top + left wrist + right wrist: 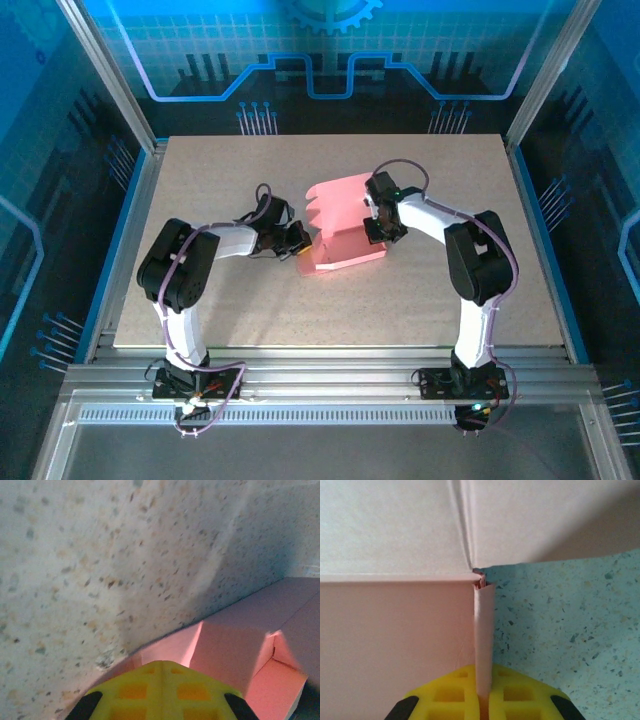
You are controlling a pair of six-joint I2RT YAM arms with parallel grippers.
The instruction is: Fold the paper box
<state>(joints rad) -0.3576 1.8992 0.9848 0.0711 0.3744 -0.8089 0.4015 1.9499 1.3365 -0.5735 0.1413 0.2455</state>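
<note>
While the paper box [345, 252] lies partly folded on the table [250, 300] between our two grippers, we pinch one of its thin upright walls edge-on with the right gripper [484, 675]. The yellow fingers [450, 695] are clamped on the card, and a broad pink panel spreads ahead and to the left of them. Our left gripper [299, 243] sits at the box's opposite edge, a pink corner just ahead and to its right. It is closed.
</note>
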